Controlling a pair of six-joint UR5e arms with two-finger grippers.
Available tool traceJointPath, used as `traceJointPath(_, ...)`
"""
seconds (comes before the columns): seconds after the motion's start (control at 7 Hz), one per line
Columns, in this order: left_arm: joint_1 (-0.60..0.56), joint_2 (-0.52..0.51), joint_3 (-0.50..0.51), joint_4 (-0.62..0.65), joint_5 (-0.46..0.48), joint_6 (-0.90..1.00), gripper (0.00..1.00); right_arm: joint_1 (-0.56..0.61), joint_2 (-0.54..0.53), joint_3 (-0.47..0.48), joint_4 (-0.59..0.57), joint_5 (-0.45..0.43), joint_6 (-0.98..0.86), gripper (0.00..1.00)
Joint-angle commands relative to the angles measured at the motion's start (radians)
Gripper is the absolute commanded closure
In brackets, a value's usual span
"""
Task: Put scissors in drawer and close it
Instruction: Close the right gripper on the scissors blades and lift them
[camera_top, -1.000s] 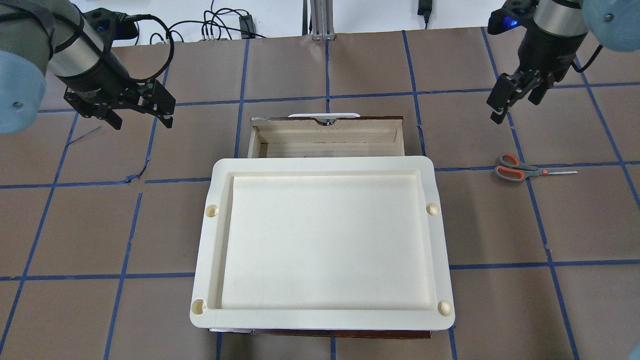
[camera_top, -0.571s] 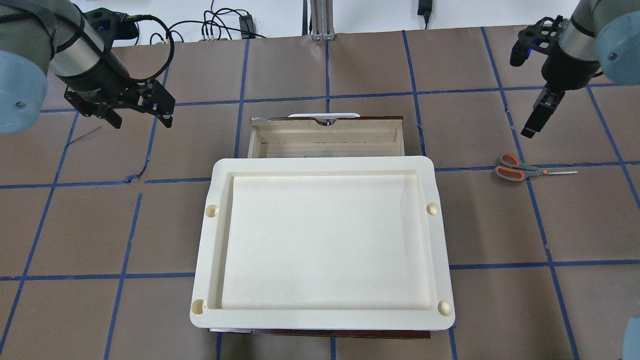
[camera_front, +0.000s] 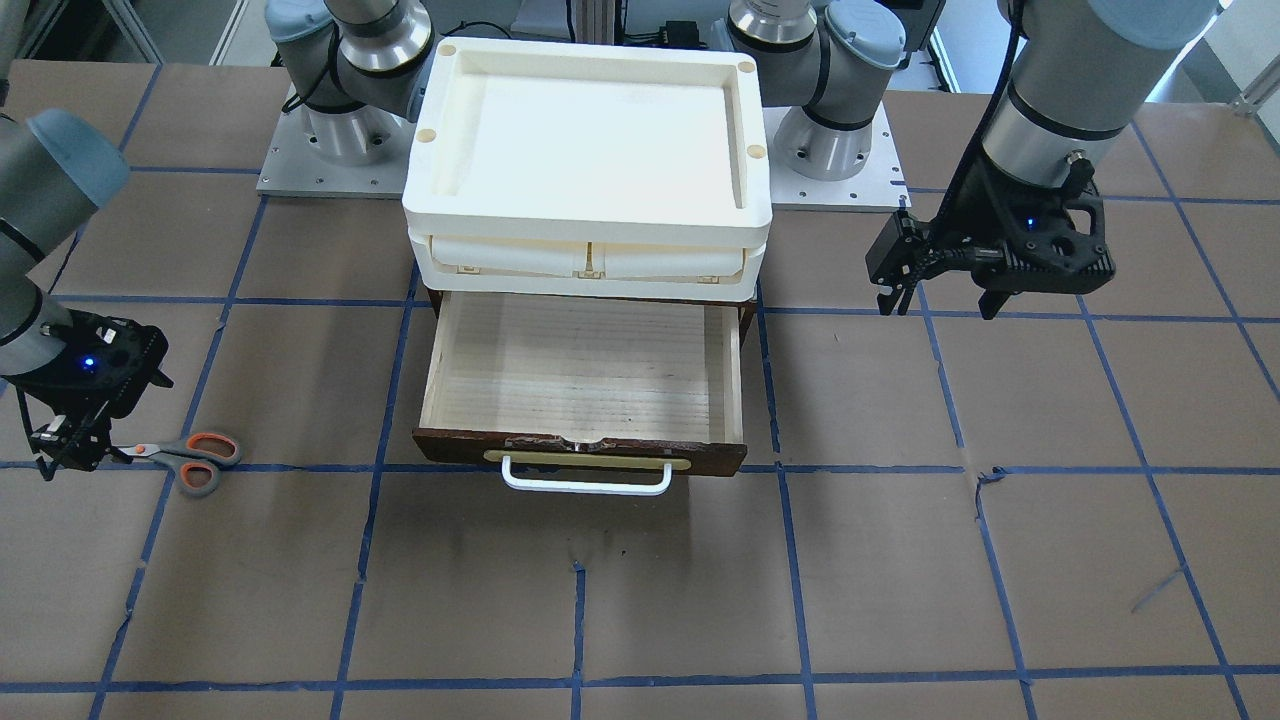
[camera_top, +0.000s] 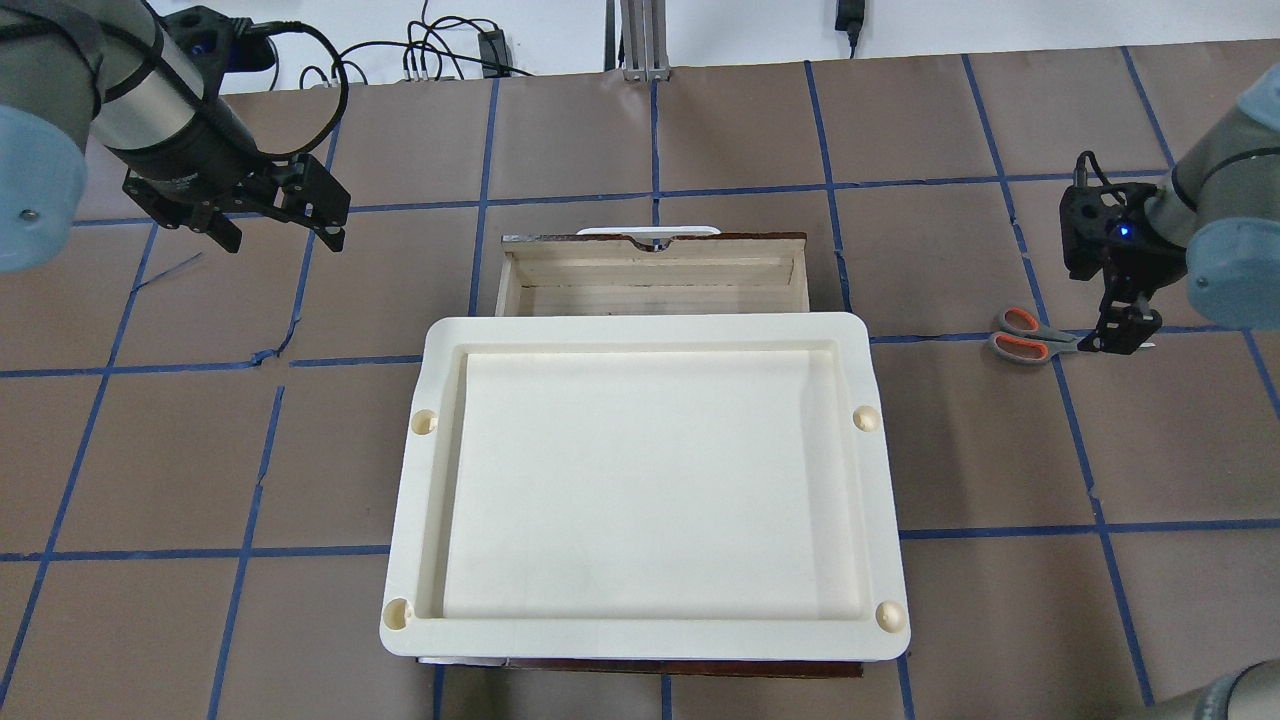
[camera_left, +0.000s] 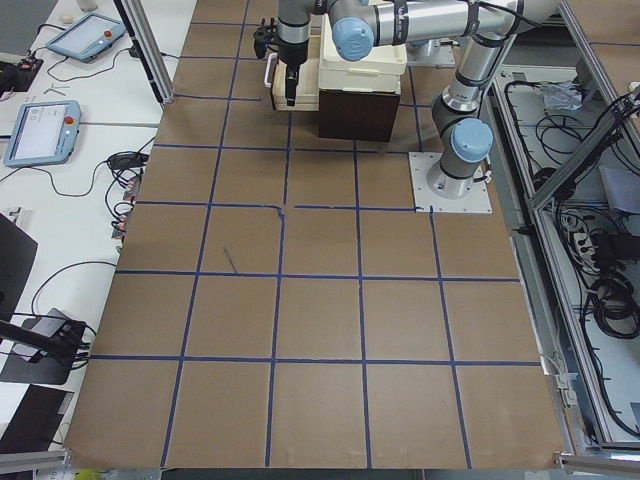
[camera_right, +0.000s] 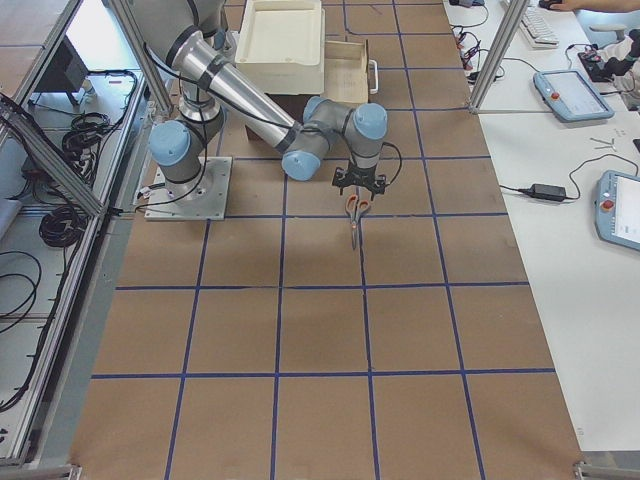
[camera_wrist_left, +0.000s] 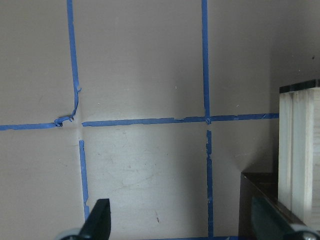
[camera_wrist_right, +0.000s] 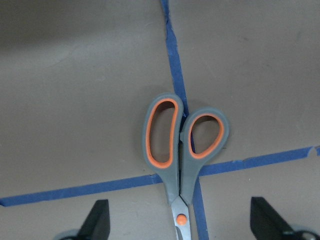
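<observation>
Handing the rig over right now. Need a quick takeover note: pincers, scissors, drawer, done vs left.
Right pincer: open, low over the scissors, fingers either side near the pivot; not gripped.
Left pincer: open, empty, hovering on the robot's left of the drawer.
Scissors: closed, flat on the table, on the robot's right of the drawer.
Drawer: pulled out, empty.
Done: nothing placed.
Left: grasp scissors, place in drawer, push it shut.

scissors (camera_wrist_right: 180, 150) blades: cut off, right wrist view's bottom edge | drawer (camera_top: 655, 268): mostly in view, pulled out from under cream unit (camera_top: 650, 330)
</observation>
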Motion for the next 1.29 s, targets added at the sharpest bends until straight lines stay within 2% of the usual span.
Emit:
traceJointPath(0.0,-0.002,0.012,0.002,-0.001,0.001,0.002,0.00,-0.033,0.076,0.055,-0.181,0.046,-0.204,0.00)
traceJointPath(0.43,0.001,0.009,-0.001,-0.009,0.001,0.004,0.00,-0.033,0.118,0.055,-0.203,0.027,-0.252,0.03)
traceJointPath(0.57,0.007,0.008,-0.002,-0.010,0.000,0.011,0.00,-0.033,0.117,0.056,-0.202,0.008,-0.251,0.07)
traceJointPath(0.71,0.009,0.006,-0.002,-0.007,-0.003,0.058,0.00,-0.033,0.117,0.056,-0.202,0.007,-0.252,0.15)
traceJointPath(0.86,0.009,0.003,-0.002,-0.004,-0.002,0.071,0.00,-0.033,0.118,0.056,-0.202,0.005,-0.251,0.30)
traceJointPath(1.14,0.009,0.003,-0.002,-0.009,0.000,0.057,0.00,-0.033,0.118,0.055,-0.202,0.008,-0.249,0.54)
